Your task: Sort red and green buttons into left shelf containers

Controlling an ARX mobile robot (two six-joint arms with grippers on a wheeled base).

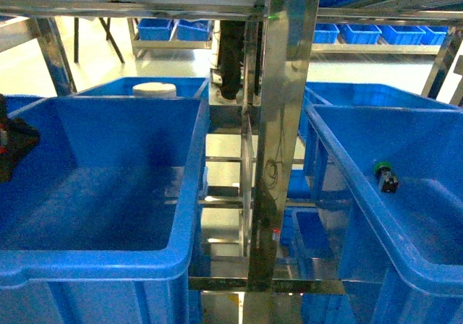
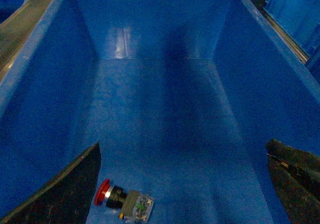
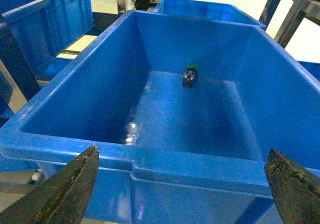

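Observation:
The red button (image 2: 121, 201) lies on its side on the floor of a large blue container (image 2: 155, 29), cap pointing left. Above that floor hangs my left gripper (image 2: 183, 144), open, its left finger (image 2: 70, 194) close beside the red cap and not holding it. In the head view this is the left container (image 1: 194, 186), where only a dark part of the left arm (image 1: 10, 147) shows and the red button is hidden. The green button (image 3: 190, 76) (image 1: 387, 176) lies at the far end of the right blue bin (image 3: 200, 164). My right gripper (image 3: 182, 150) is open and empty before that bin's near rim.
A shiny steel shelf post (image 1: 278, 143) stands between the two bins. Behind the left container is another blue bin with a white round object (image 1: 154, 89) in it. More blue bins (image 1: 369, 33) sit on distant shelves and one lower down (image 1: 315, 233).

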